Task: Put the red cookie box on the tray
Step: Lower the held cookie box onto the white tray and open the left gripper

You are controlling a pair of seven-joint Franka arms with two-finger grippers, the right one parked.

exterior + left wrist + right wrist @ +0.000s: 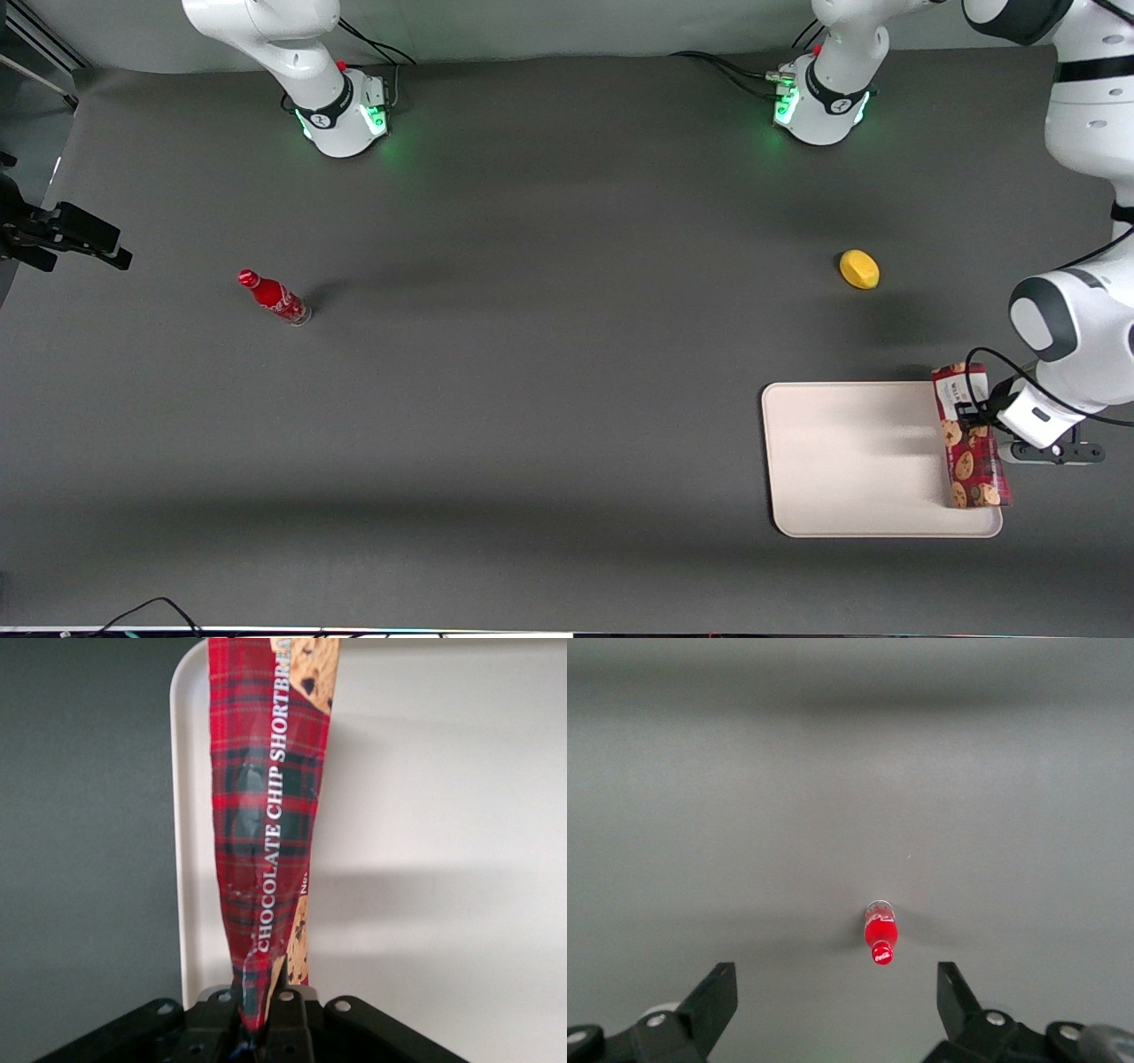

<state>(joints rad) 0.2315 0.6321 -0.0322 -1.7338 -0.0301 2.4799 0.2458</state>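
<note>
Gripper (982,416) clamps red cookie box (971,440) above tray (850,461), lemon (859,269) near.

One red cookie box (970,443), one tray (850,461), one red bottle (275,298), one yellow lemon-like object (859,269).

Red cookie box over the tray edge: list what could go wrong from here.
1. The gripper is shut on the red cookie box, which sits over the tray rim at the working arm's end; released here, it may tip off or rest half on the rim.
2. The fingers pinch the box's thin edge in the wrist view, so it could swing or slip before release.
</note>
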